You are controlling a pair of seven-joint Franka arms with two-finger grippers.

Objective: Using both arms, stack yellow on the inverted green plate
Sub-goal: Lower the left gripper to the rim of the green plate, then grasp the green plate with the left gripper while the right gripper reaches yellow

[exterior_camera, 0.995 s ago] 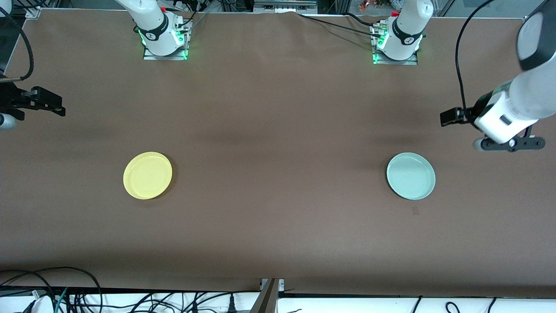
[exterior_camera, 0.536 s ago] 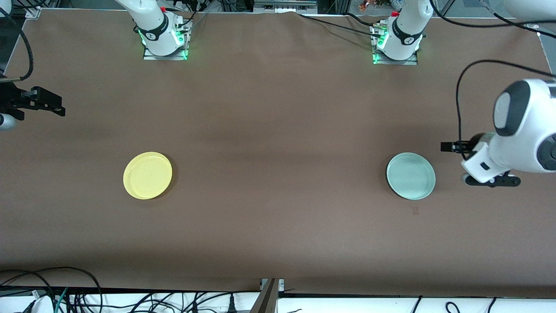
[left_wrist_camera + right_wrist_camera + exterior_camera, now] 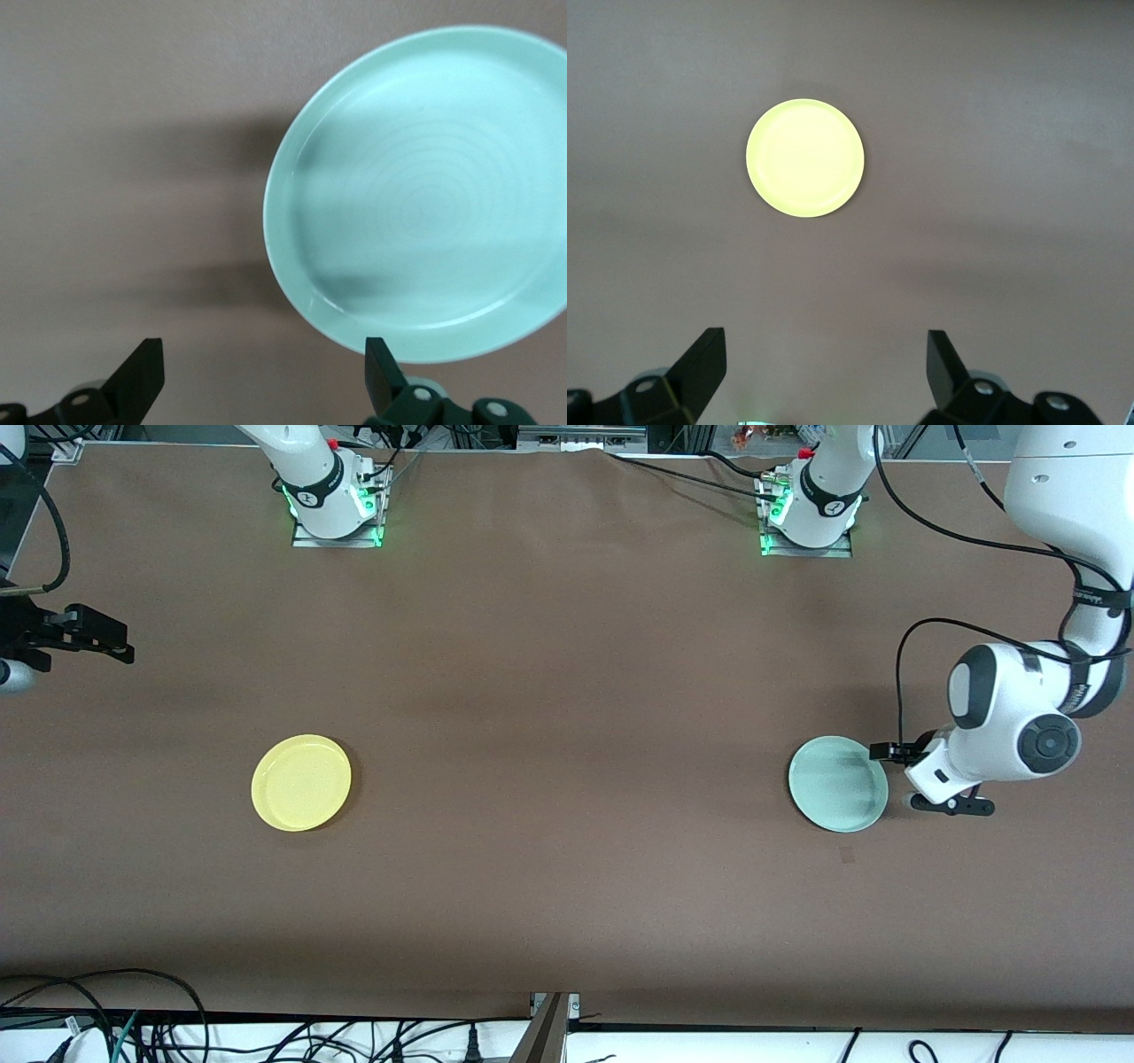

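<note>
Swinging down from well above the table edge, my left gripper (image 3: 889, 752) has closed in on the green plate (image 3: 838, 784) and now sits low at the rim toward the left arm's end of the table, fingers (image 3: 142, 376) spread wide with nothing between them. Going left to right across the front view: my right gripper (image 3: 106, 640) waits over the brown table (image 3: 567, 691) at the right arm's end, fingers apart and empty, unchanged. The yellow plate (image 3: 301, 782) lies rim-up, well apart from the green plate, about level with it. The green plate also lies rim-up, so I judge flipping it comes next, and my left gripper is lined up for that rim.
</note>
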